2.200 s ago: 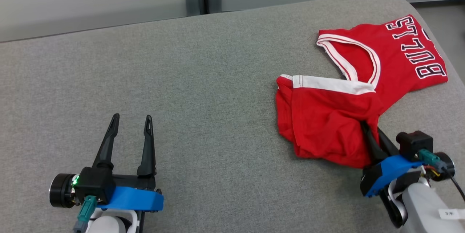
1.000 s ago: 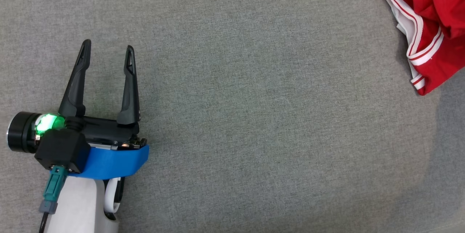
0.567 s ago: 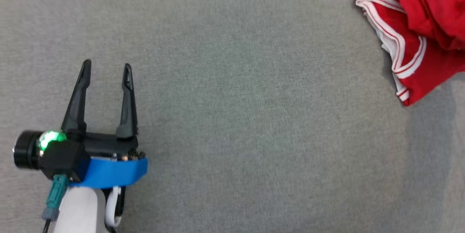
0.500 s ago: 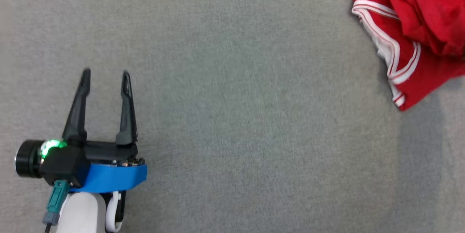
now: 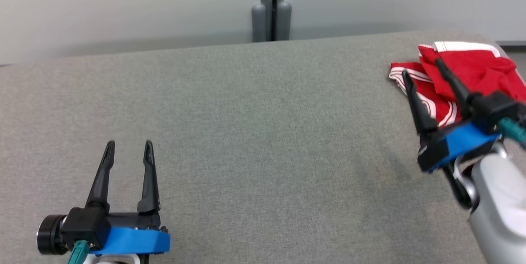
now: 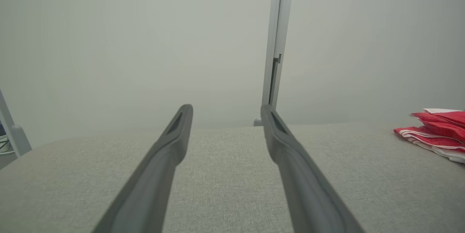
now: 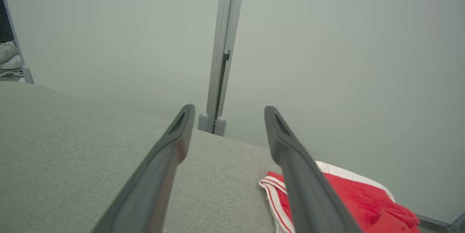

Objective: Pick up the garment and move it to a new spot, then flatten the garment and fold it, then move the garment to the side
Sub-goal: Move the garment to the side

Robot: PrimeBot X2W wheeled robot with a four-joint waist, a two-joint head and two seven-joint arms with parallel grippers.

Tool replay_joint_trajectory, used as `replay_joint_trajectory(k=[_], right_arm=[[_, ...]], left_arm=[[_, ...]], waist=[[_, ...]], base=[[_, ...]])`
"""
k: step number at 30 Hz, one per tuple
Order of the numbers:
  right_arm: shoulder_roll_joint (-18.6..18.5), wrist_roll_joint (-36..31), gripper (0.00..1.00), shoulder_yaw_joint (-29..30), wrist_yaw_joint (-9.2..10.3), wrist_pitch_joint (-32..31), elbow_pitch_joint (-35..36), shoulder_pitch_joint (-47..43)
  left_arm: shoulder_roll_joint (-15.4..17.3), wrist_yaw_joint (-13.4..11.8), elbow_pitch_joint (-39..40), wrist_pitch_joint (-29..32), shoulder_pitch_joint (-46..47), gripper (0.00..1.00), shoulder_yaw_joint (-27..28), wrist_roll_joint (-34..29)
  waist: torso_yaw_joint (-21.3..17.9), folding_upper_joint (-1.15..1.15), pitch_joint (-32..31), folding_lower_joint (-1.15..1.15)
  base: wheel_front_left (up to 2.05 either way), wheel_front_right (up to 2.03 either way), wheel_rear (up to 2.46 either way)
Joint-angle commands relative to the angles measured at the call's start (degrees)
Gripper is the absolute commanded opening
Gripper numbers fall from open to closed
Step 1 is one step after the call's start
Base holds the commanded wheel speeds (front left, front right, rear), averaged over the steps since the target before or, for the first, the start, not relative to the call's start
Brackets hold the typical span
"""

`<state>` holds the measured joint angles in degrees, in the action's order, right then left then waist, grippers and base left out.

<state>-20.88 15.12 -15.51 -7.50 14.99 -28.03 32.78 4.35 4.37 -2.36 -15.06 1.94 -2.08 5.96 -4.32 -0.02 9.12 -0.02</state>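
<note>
1. Grey fabric-covered table [image 5: 254, 112]: carries the garment at its far right corner.
2. Red sleeveless jersey with white striped trim [image 5: 472, 66]: bunched in a heap, close to the table's edge, not flat.
3. My right pincer [image 5: 422, 66]: fingers spread, grasping nothing, poised at the heap's near side.
4. My left pincer [image 5: 129, 143]: spread, empty, at the near left, well apart from the jersey.

Step, as I judge it: drawing my arms back to rest comes next. The move calls for leaving the jersey where it lies, with both my open pincers drawn back.
</note>
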Motion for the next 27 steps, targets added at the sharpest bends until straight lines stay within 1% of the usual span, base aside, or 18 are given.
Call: replay_joint_trajectory(k=[1,7,14,21,25,27], right_arm=[[1.53,0.40,1.00,1.29,-0.01,0.22,1.94,-4.25],[4.90,-0.64,1.00,5.70,0.00,0.23,6.90,-16.51],[9.30,-2.71,1.00,11.95,-0.01,0.24,13.10,-28.24],[14.16,-5.90,1.00,18.00,-0.01,-0.58,19.80,-35.99],[16.29,-7.23,1.00,20.17,-0.01,-1.63,23.68,-38.83],[16.64,-7.12,1.00,20.77,-0.01,-1.79,24.44,-39.30]], left_arm=[[-0.08,0.01,-0.65,-0.12,-1.22,1.00,0.62,0.17],[-0.43,-0.07,-2.26,-0.12,-3.95,1.00,1.34,0.57],[-0.71,0.38,-3.85,-0.12,-5.47,1.00,1.51,0.59],[-0.93,0.51,-5.64,-0.13,-6.00,1.00,1.66,0.78],[-0.98,0.58,-6.37,-0.13,-5.75,1.00,2.19,1.08],[-1.00,0.56,-6.46,-0.13,-5.65,1.00,2.31,1.13]], waist=[[0.27,0.02,-1.80,0.02],[2.16,0.02,-5.29,0.02],[2.90,0.02,-7.44,0.02],[3.55,0.02,-9.29,0.02],[3.93,0.02,-9.80,0.02],[4.01,0.02,-9.90,0.02]], base=[[0.00,0.00,0.00],[0.00,0.00,0.00],[0.00,0.00,0.00],[0.00,0.00,0.00],[0.00,0.00,0.00],[0.00,0.00,0.00]])
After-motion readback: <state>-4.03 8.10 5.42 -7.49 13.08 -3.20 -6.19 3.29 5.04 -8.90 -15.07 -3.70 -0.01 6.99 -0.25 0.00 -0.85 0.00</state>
